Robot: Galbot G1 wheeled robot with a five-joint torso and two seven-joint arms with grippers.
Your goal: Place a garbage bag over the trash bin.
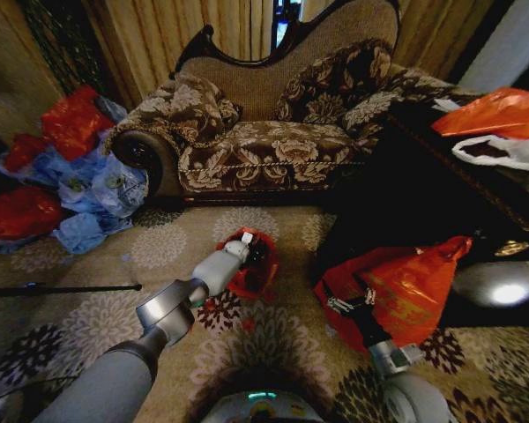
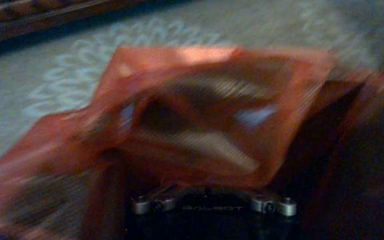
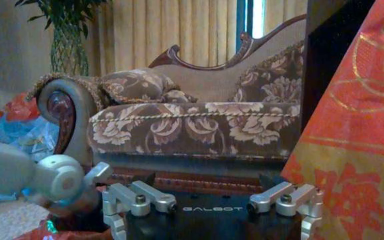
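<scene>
Head view puts my left gripper [image 1: 247,240] at the garbage bag [image 1: 257,264] over the trash bin [image 1: 263,256], grip unclear; next, spread it round the rim.

Floral sofa [image 1: 264,132] — red-blue bag pile [image 1: 66,172] beside it

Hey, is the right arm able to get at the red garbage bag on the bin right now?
Probably not easily. The right gripper sits against the large orange-red bag, to the right of the garbage bag, where the left gripper already is.
</scene>
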